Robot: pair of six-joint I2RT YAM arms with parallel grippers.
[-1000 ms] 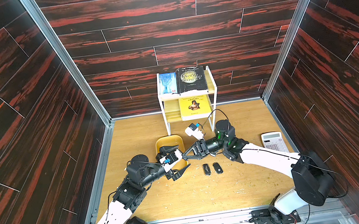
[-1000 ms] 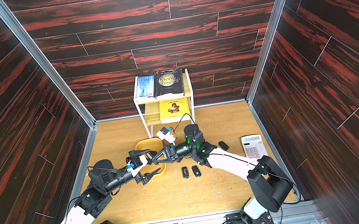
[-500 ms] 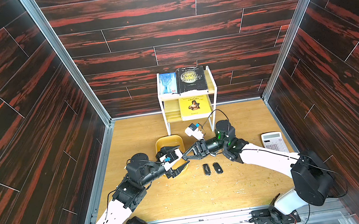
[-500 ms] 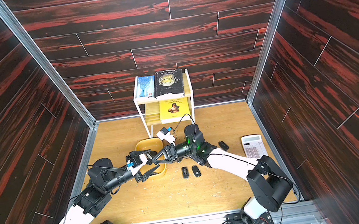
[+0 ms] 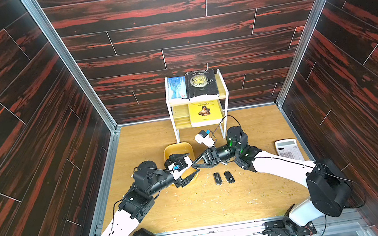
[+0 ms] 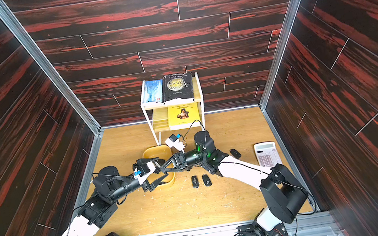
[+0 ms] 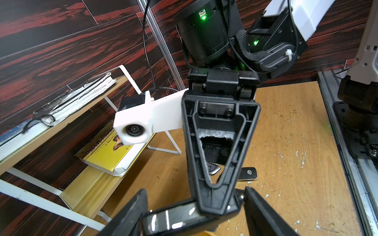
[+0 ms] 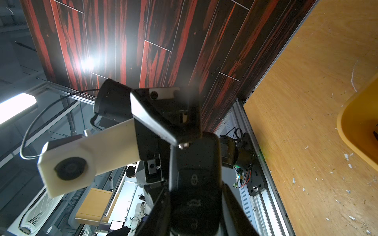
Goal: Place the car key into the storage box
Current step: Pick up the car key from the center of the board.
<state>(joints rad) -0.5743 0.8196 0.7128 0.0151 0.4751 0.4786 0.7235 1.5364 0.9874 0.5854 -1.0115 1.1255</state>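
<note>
Beyond two spare fobs (image 5: 217,178) on the table (image 5: 196,210), the car key (image 8: 196,173) is being clamped by the right gripper (image 6: 161,169) over the yellow storage box (image 5: 174,149), and is being flanked by the parted jaws of the left gripper (image 5: 193,163); contact is unclear.

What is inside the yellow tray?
The tray shows bare yellow in its far part. The left gripper, open around the key in the right gripper, covers the near part; that is unseen.
</note>
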